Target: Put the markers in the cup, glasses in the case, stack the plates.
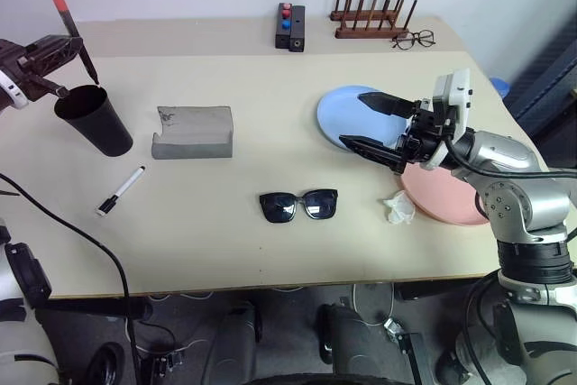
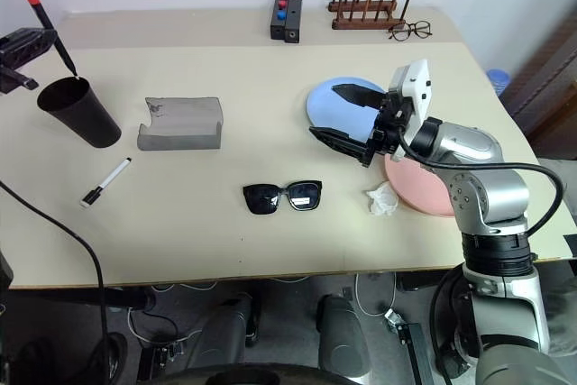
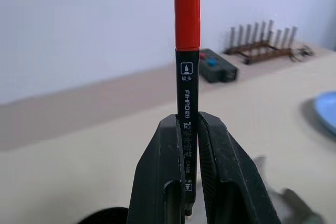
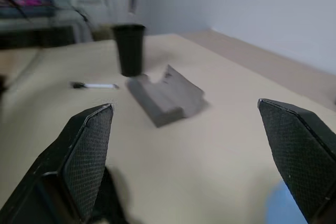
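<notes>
My left gripper [image 1: 65, 50] is shut on the dark marker with the red cap [image 3: 187, 51]. It holds the marker tilted, cap up, with the lower tip just over the rim of the black cup [image 1: 94, 120] at the table's far left. The white marker [image 1: 121, 191] lies in front of the cup. Right of the cup rests the grey case [image 1: 192, 131]. The black sunglasses [image 1: 299, 205] lie mid-table near the front. My right gripper [image 1: 354, 120] hangs open and empty over the light blue plate [image 1: 341, 105], and the pink plate [image 1: 451, 203] lies beside that one to the right.
A crumpled white tissue [image 1: 398, 208] lies against the pink plate's left edge. At the table's back stand a black box with red and blue buttons [image 1: 289, 26] and a wooden peg rack [image 1: 370, 17]. Clear-lens spectacles [image 1: 413, 39] lie next to the rack.
</notes>
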You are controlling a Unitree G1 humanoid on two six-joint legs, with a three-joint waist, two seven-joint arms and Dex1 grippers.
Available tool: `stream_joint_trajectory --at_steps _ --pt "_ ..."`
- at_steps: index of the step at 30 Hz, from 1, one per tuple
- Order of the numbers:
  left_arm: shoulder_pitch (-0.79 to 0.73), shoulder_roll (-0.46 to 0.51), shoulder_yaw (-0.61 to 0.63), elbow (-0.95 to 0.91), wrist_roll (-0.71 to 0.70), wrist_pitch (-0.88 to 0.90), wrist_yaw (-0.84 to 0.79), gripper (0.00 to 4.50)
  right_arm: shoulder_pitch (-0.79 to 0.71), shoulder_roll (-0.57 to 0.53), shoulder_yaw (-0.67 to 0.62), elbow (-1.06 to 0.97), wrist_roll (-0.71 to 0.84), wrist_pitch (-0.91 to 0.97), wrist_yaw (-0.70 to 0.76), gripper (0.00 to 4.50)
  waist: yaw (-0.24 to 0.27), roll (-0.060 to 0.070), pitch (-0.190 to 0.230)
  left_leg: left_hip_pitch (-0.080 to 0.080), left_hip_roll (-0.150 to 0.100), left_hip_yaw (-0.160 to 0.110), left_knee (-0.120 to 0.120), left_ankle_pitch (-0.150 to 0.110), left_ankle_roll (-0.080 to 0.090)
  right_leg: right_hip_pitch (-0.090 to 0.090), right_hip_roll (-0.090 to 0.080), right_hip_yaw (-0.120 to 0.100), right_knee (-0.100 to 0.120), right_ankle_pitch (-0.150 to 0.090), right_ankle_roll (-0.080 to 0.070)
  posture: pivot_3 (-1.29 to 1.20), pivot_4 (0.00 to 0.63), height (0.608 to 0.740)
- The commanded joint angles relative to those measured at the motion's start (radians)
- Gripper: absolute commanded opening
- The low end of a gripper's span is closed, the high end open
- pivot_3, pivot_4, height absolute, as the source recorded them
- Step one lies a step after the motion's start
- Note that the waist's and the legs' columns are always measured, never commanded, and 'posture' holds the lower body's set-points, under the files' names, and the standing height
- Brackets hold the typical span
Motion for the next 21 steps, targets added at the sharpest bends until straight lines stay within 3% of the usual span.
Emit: stream_joint_trajectory --at_steps 1,9,15,21 --pt "-0.076 0.004 0.030 0.121 0.036 -0.208 0.074 0.06 -0.020 -0.009 -0.037 -0.059 0.079 0.051 0.001 4.50 0.001 0.000 0.000 0.000 0.000 0.000 0.000 0.000 0.000 0.000 0.000 0.000 0.000 0.000 0.000 0.00 0.150 0.740" --pt "-0.175 -0.023 0.043 0.348 0.047 -0.441 0.123 0.06 -0.013 -0.009 -0.033 -0.067 0.077 0.057 -0.013 4.50 0.002 -0.001 0.000 0.000 0.000 0.000 0.001 0.000 0.000 0.001 0.000 0.000 -0.001 0.000 0.000 0.00 0.150 0.740" --pt "-0.184 -0.052 0.049 0.426 0.040 -0.475 0.114 0.06 -0.019 -0.011 -0.030 -0.055 0.061 0.042 -0.012 4.50 0.002 -0.001 0.000 0.000 0.000 0.000 0.001 0.000 0.000 0.001 0.000 -0.001 0.000 0.000 0.000 0.00 0.150 0.740" --pt "-0.127 -0.055 0.064 0.391 0.021 -0.463 0.103 0.06 -0.001 -0.026 -0.043 -0.066 0.058 0.046 -0.015 4.50 0.001 -0.001 0.000 0.000 0.000 0.000 0.001 0.000 0.000 0.001 0.000 0.000 0.000 0.000 0.000 0.00 0.150 0.740"
